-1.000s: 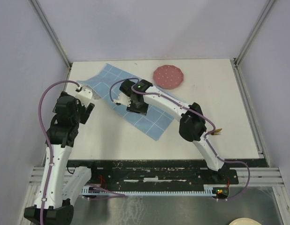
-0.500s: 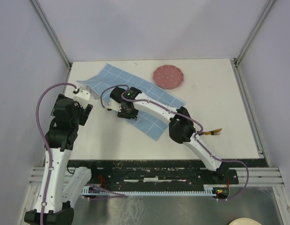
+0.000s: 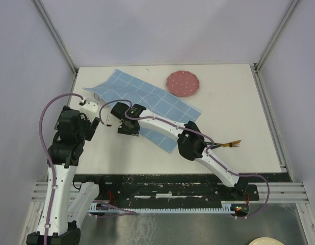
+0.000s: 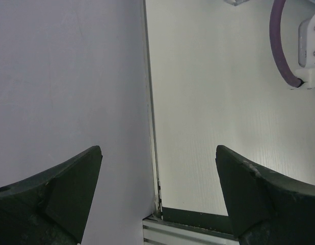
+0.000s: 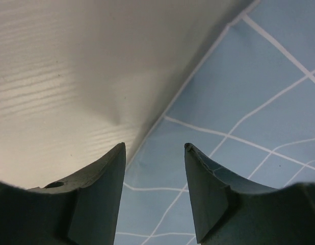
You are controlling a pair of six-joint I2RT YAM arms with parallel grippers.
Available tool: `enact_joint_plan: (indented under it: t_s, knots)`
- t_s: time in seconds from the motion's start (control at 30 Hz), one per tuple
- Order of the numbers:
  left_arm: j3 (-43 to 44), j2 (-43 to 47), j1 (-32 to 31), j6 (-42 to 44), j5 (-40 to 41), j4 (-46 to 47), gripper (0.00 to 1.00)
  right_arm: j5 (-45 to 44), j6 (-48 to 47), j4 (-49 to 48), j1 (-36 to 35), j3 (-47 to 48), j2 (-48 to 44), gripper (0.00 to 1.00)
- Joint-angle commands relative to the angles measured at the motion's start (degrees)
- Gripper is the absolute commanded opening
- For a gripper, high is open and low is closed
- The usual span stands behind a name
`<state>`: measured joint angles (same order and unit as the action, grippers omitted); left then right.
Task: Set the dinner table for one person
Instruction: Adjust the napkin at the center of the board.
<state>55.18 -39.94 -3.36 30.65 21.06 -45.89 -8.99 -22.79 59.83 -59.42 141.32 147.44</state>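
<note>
Top external: one placemat (image 3: 147,97), one plate (image 3: 182,83), one fork (image 3: 231,145).

Leaving bare surface (image 3: 239,102) open at far right; blocking left-middle with right arm (image 3: 162,126) over blue grid placemat (image 3: 132,92), far centre with pink plate (image 3: 182,83), near right with fork (image 3: 232,144).
</note>
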Motion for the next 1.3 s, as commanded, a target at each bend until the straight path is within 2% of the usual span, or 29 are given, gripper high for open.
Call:
enact_joint_plan:
  t_s: [0.0, 0.37, 0.43, 0.6, 0.73, 0.77, 0.9, 1.07, 1.27]
  knots:
    - [3.0, 0.8, -0.1, -1.1, 1.7, -1.4, 0.99, 0.4, 0.3, -4.4, -0.1, 2.0, 2.1, 0.58]
    - [6.9, 0.9, -0.1, -1.4, 2.1, -4.9, 0.99, -3.4, 0.6, -7.7, 0.6, -2.4, 2.6, 0.57]
    - [7.2, 1.1, -0.1, -1.4, 2.2, -5.2, 0.99, -3.4, 0.5, -7.7, 0.8, -3.2, 2.3, 0.54]
    - [7.3, 1.2, 0.0, -1.4, 1.7, -5.2, 0.99, -2.6, 0.5, -6.6, 1.2, -4.0, 2.0, 0.33]
    - [7.6, 1.0, 0.0, -1.2, 1.1, -5.1, 0.99, -2.2, 1.0, -5.3, 1.3, -5.1, 1.6, 0.06]
    - [7.7, 0.9, -0.1, -1.0, 0.8, -5.1, 0.99, -2.1, 1.1, -5.3, 1.3, -6.0, 1.2, 0.02]
    - [7.3, 0.8, -0.1, -0.3, -0.1, -4.4, 0.99, -1.1, 1.6, -5.4, 1.5, -12.3, -3.5, 0.01]
    - [6.8, 0.0, 0.0, 0.4, -1.4, -2.1, 0.99, -0.9, 2.5, -7.2, 2.1, -26.5, -11.9, 0.01]
    - [5.9, -1.5, 0.0, 0.7, -3.6, 1.0, 0.99, -0.3, 2.0, -7.9, 6.2, -41.3, -20.5, 0.01]
